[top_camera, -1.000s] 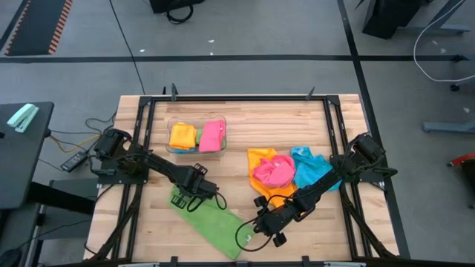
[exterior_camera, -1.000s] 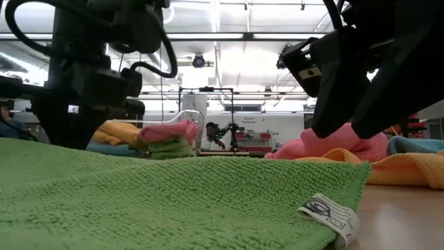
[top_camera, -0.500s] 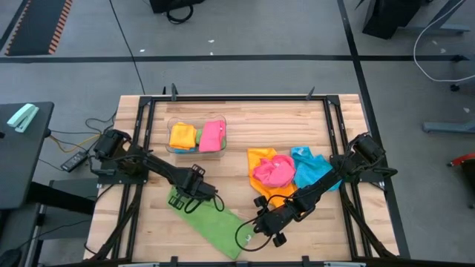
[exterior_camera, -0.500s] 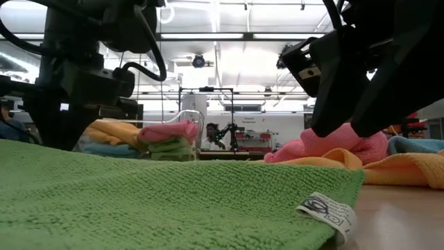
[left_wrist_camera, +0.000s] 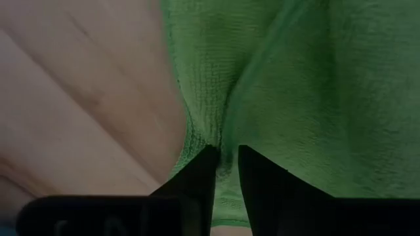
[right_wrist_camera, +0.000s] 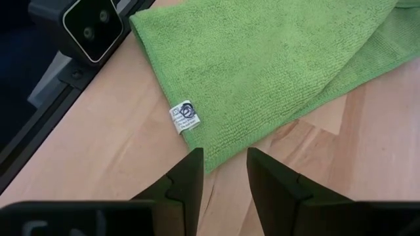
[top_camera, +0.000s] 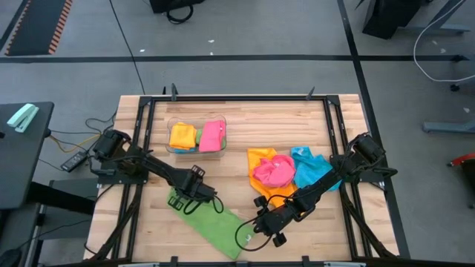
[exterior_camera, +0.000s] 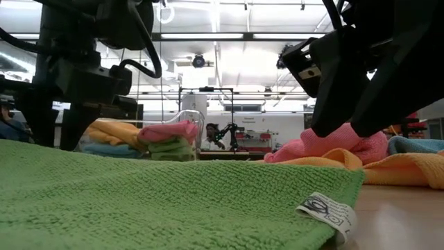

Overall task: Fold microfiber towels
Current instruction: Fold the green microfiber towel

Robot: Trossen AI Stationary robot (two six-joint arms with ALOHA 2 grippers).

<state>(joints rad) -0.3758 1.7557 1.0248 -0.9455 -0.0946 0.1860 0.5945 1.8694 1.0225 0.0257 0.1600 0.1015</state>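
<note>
Green towel (top_camera: 210,222) is lying flat across the front of the wooden bench (top_camera: 245,126), left end effector (left_wrist_camera: 225,160) sitting on its left edge with fingers slightly apart, a fold of cloth between the tips. Right end effector (right_wrist_camera: 223,172) is hovering just off the tagged right corner, fingers apart, gripping nothing.

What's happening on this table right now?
A two-armed robot is folding microfiber towels. A green towel lies on the wooden table. The left gripper is at its far-left edge with a fold of cloth between the fingers; the right gripper hovers open above the tagged corner. Pink, orange and blue towels wait in a heap on the right, and folded ones sit in the clear bin.
</note>
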